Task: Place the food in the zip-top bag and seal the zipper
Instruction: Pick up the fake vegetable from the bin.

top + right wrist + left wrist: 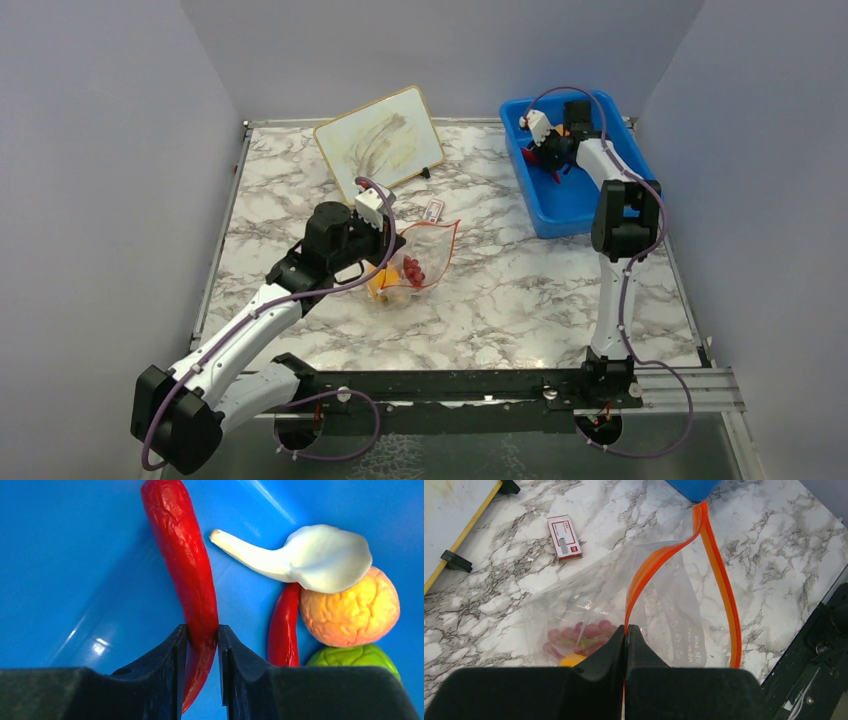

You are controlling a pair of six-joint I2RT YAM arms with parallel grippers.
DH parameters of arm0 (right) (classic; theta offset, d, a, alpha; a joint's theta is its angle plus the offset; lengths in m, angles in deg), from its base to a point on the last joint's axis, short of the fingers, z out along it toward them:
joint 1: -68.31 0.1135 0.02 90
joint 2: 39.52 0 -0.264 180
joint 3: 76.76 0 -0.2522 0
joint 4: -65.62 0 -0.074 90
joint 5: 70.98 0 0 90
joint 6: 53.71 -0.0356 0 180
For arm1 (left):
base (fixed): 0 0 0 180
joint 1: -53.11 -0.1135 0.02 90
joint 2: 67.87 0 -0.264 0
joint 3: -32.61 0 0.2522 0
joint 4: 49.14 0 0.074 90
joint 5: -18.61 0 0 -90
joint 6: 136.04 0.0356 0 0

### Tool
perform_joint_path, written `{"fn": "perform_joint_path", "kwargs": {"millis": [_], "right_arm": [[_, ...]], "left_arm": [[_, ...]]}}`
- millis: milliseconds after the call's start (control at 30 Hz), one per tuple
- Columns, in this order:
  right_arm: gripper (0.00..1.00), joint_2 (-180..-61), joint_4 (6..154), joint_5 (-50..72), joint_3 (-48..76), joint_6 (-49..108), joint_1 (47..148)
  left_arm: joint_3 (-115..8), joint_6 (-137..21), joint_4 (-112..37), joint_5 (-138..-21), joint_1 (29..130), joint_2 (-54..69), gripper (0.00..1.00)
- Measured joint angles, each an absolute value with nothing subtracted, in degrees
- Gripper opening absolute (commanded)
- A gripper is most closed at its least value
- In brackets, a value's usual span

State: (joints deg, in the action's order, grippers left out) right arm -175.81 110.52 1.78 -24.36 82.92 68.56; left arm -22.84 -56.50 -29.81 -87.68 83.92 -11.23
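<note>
**Bagging in progress: chili pick from the bin, bag mouth held open**

- Zip-top bag [589, 595]: lies on the marble counter [774, 545] in front of the left arm, mouth gaping. Contents: grape bunch [584, 635] and an orange-yellow pepper [571, 659], the pepper mostly hidden.
- Zipper [724, 580]: unsealed. One lip curves up and away from the other.
- Left fingers [604, 655]: pressed together on the zipper strip of one lip, holding that lip up.
- Blue bin [75, 555]: at the far right of the counter, well apart from the bag. It holds the red chili [185, 555], a second chili [284, 625], a white mushroom [320, 557], a peach-coloured fruit [350, 605] and a green fruit [355, 656].
- Right fingers [165, 665]: clamped across the lower part of the red chili. Whether the chili is off the bin floor cannot be told.
- Also on the counter: a red-and-white card [564, 537] and a whiteboard [380, 145], both beyond the bag.

Step in hand, as judged: fetching the third item, with four more to follow. The next move calls for lifting the chili over the bin wall, carrying it to the bag and releasing it inside the open mouth. Sealing comes last.
</note>
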Motion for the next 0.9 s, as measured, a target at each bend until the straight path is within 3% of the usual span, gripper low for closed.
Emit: {"fn": "perform_joint_path", "kwargs": {"millis": [133, 633, 900], "right_arm": [[0.18, -171.87, 109.34, 1.96, -20.69, 80.43, 68.58], [0.18, -147.59, 99.13, 2.77, 1.69, 65.04, 68.56], [0.18, -131.55, 93.6, -5.76, 14.7, 58.99, 68.75]], "left_arm": [[-22.84, -56.5, -29.81, -87.68, 83.92, -11.97, 0.0], [-22.47, -56.56, -29.77, -87.66, 83.85, -16.24, 0.0], [-22.47, -56.56, -29.77, -87.88, 83.85, -16.34, 0.0]]}}
